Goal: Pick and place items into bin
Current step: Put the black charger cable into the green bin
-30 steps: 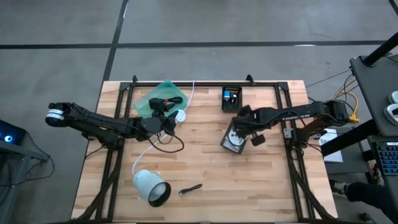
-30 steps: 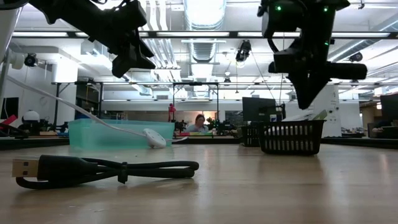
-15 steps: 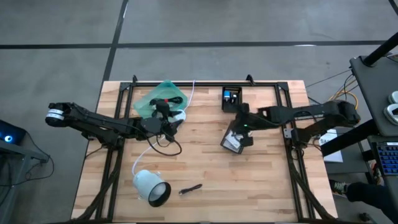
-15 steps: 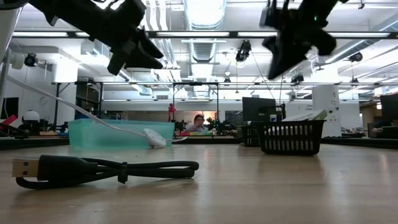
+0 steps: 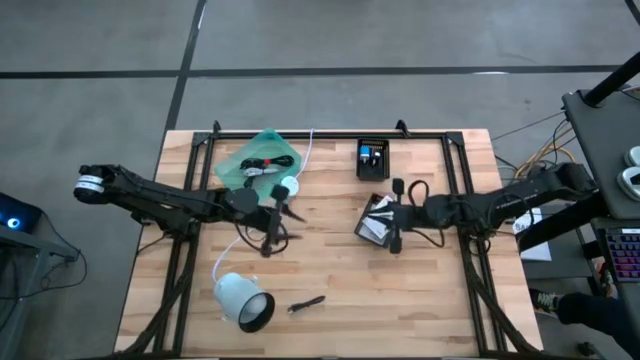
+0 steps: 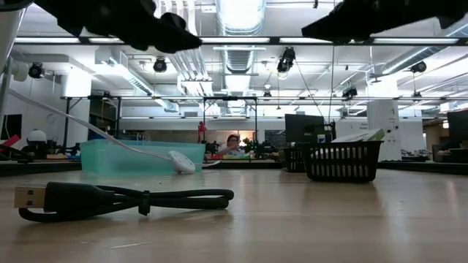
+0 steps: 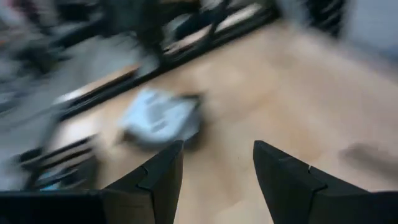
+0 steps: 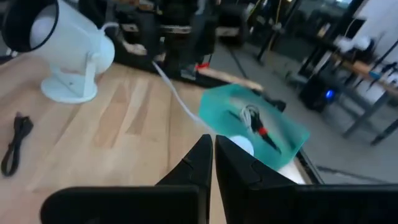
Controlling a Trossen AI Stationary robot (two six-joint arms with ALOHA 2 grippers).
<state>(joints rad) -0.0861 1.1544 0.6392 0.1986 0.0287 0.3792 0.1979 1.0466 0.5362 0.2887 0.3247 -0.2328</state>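
My left gripper (image 5: 278,225) (image 7: 214,168) is open and hovers well short of the black coiled cable (image 5: 256,233) (image 6: 124,199), which lies flat on the table; its fingers point toward the table's right. The white printed cards (image 5: 373,226) (image 7: 158,118) lie in a black tray between the two grippers. My right gripper (image 5: 392,215) (image 8: 213,149) is shut and empty, just right of the cards, pointing level toward the table's left. The cable lies near the near edge.
A teal bin (image 5: 262,160) (image 8: 255,124) with small items and a black basket (image 5: 372,158) (image 6: 344,161) stand by the far edge. The white lamp-like cylinder (image 5: 243,300) (image 8: 62,50) is near-left. A white cord with its round disc (image 5: 289,185) (image 6: 181,162) runs beside the teal bin.
My left gripper has moved from beside the teal bin toward the near edge and has swung round toward the table's right. My right gripper has risen from above the cards and tipped from pointing down to level.
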